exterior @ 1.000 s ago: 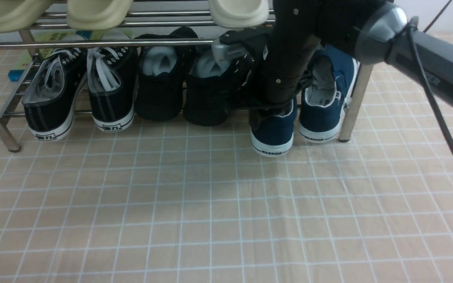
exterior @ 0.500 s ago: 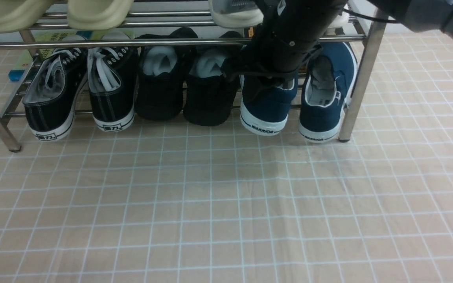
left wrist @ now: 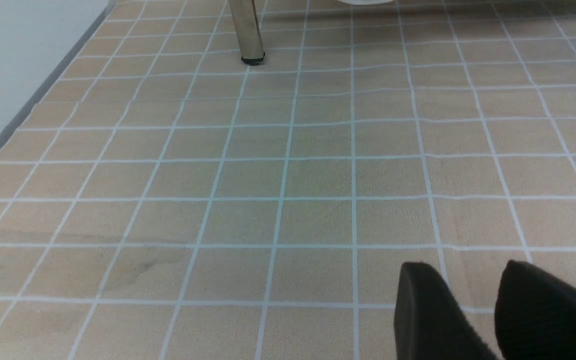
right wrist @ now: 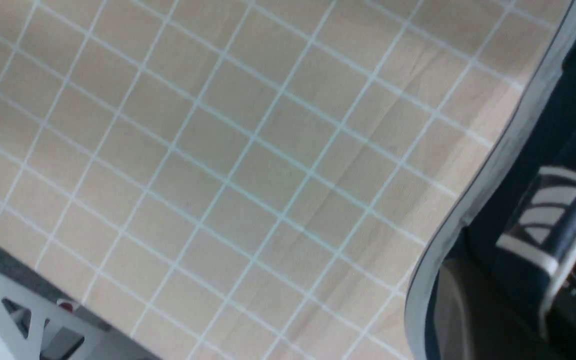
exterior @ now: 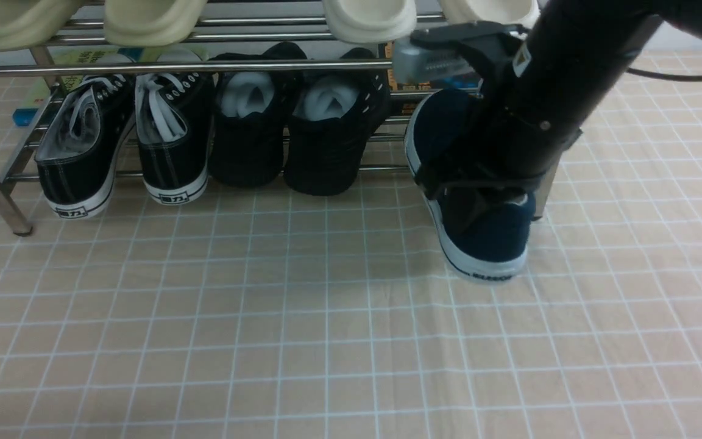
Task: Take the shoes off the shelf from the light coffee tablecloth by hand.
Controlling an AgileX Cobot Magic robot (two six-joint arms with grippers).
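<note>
Half a second ago both navy slip-ons sit at the right end of the shelf's (exterior: 144,67) lower tier; now one navy shoe (exterior: 491,244) is out in front of that end, tilted, heel low over the light coffee tablecloth (exterior: 265,335). The right gripper (exterior: 479,200) is buried in its mouth with the jaws hidden; since the shoe travels with the arm, I judge it clamped. So the first shoe is nearly freed. Its partner is hidden behind the arm. The lower tier holds the black lace-ups (exterior: 171,146) at left and the black knit shoes (exterior: 320,146) mid-row, with cream slippers (exterior: 150,18) above. The left gripper (left wrist: 468,280) hangs parted and empty over bare cloth.
</note>
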